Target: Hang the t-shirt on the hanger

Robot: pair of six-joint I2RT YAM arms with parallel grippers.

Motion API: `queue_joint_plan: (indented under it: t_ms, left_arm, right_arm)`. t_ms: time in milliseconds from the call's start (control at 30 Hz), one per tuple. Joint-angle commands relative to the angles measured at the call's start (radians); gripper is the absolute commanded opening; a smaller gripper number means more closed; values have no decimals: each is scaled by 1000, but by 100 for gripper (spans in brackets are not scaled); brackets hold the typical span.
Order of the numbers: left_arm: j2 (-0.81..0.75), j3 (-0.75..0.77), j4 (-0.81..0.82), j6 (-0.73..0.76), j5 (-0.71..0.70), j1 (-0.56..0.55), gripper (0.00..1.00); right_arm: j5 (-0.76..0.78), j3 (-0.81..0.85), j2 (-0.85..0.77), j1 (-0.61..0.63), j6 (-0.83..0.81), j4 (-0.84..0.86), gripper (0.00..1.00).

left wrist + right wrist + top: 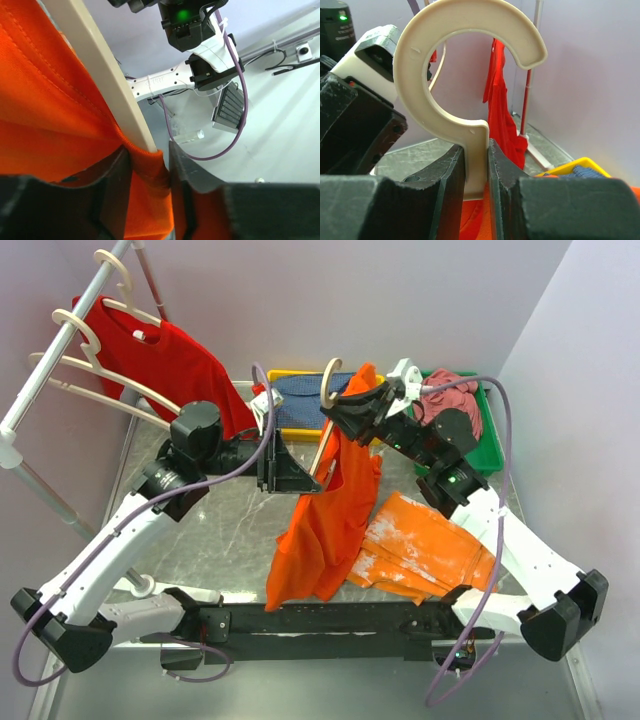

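Observation:
The bright orange-red t-shirt hangs in mid-air over the table from the cream hanger. My right gripper is shut on the hanger's neck just under the round hook, and orange cloth shows below its jaws. From the left, my left gripper reaches the shirt's upper edge. In the left wrist view its jaws pinch the ribbed collar of the t-shirt, right where the hanger's arm slides into the cloth. The rest of that arm is bare between my two grippers, outside the shirt.
A clothes rack at the back left carries spare hangers and a darker red t-shirt. At the back stand a yellow bin with blue cloth and a green bin with reddish cloth. A lighter-orange smudged cloth lies on the table.

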Motion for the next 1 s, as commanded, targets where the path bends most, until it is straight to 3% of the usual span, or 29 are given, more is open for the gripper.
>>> queue_joint_plan:
  t_ms: [0,200,267,433,467,500,767,800,967]
  left_arm:
    - [-2,-16,98,-45,14,5,34]
    - [-7,-103,233,-175,12,3,16]
    - [-11,-132,267,-205,-6,3,1]
    - [-52,-184,350,-268,-102,-16,1]
    - [-68,-189,348,-266,-118,-35,1]
    - [-74,-193,350,-259,-130,-46,1]
    - [-132,-255,382,-289,-241,-98,1]
    - [-137,-259,385,-292,-256,-102,1]
    - [-161,-282,396,-309,-348,-168,1]
  right_arm:
    - [7,51,22,18,-9,59,0]
    - [-14,32,24,27,-18,87,0]
    - [-25,19,24,26,-16,105,0]
    - [-28,-4,22,29,-12,125,0]
    - [-22,-7,21,28,-10,121,3]
    - [-14,-11,18,29,-6,119,14]
    - [21,-61,-21,34,0,128,32]
    - [27,-61,-22,34,-1,121,40]
    - [61,-72,-43,35,-13,92,57]
